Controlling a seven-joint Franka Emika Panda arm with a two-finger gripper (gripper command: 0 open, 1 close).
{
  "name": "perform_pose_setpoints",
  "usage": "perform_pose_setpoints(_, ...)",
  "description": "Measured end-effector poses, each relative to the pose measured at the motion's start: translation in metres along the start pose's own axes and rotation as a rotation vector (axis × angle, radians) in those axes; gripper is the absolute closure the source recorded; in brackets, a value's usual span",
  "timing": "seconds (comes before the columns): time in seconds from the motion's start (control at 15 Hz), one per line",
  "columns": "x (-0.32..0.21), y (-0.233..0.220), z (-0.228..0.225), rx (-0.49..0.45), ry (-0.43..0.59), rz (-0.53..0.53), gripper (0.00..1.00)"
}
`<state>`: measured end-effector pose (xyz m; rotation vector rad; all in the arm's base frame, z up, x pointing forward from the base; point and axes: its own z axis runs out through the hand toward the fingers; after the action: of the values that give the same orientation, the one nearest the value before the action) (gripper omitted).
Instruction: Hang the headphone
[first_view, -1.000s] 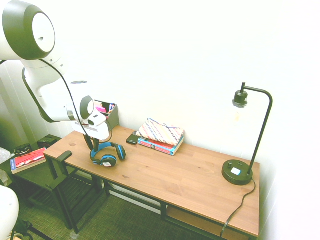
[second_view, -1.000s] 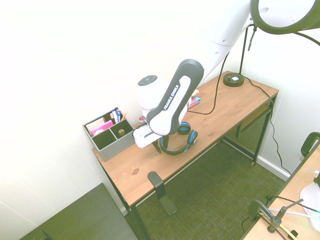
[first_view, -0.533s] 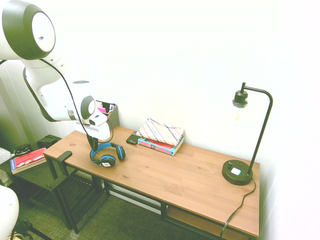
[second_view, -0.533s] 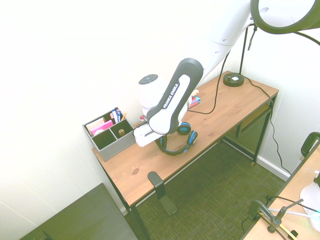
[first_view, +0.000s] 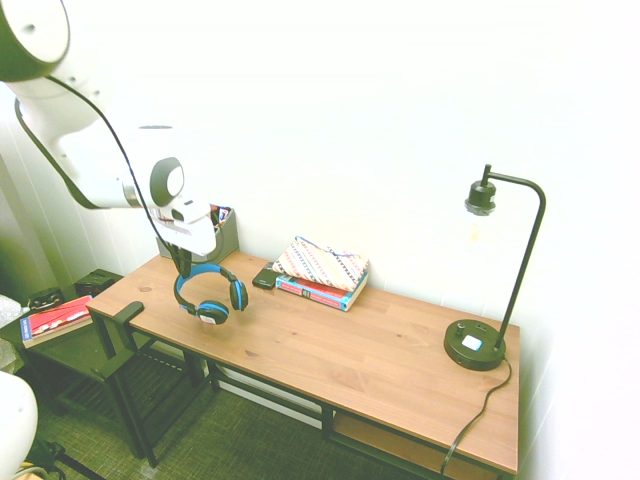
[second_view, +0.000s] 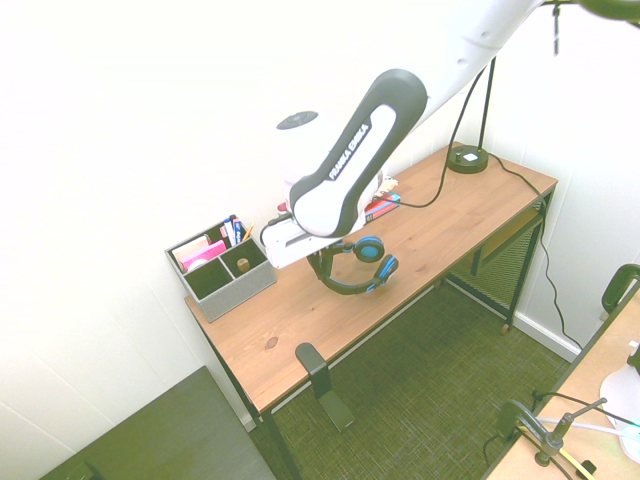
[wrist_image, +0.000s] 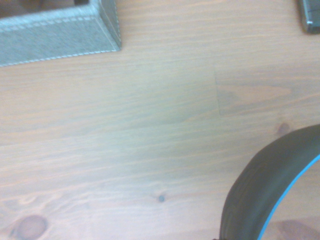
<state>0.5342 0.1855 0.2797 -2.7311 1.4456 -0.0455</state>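
And here's the headphone (first_view: 212, 313), up at the left part of the worktop (first_view: 340, 340), its blue-and-black band in the grip of the end effector (first_view: 183, 266), which is closed on it. From the first exterior side, the cups hang below and to the right of the fingertips, apparently just clear of the wood.

The step in hand looks like the lift: go straight up, gently, since this one-sided hold could let the band swing or twist. Get good height before heading left and near to the black hanger (first_view: 129, 312) at the worktop's edge, then line the band's arch over its arm.

Farther back sits the organizer (first_view: 226, 240); to the right, the small black device (first_view: 265, 278), the book (first_view: 335, 297) under a patterned pouch (first_view: 320, 262), and the lamp (first_view: 475, 345) at far right.
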Motion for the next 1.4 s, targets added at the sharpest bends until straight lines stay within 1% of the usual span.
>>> perform_pose_setpoints(0.13,-0.019,0.009,-0.046,0.018,-0.012,-0.026,1.00)
perform_pose_setpoints(0.2,-0.035,0.017,-0.061,0.021,-0.016,-0.048,1.00)
perform_pose_setpoints(0.33,-0.076,0.039,-0.070,0.008,-0.020,-0.113,1.00)
perform_pose_setpoints(0.6,-0.160,0.090,-0.033,-0.038,-0.021,-0.211,1.00)
perform_pose_setpoints(0.8,-0.203,0.111,-0.007,0.009,-0.006,-0.260,1.00)
perform_pose_setpoints(0.93,-0.221,0.114,0.015,0.038,0.003,-0.291,1.00)
perform_pose_setpoints(1.0,-0.228,0.116,0.029,0.035,0.011,-0.310,1.00)
perform_pose_setpoints(1.2,-0.244,0.113,0.071,0.000,0.021,-0.337,1.00)
perform_pose_setpoints(1.4,-0.258,0.091,0.108,-0.023,0.023,-0.345,1.00)
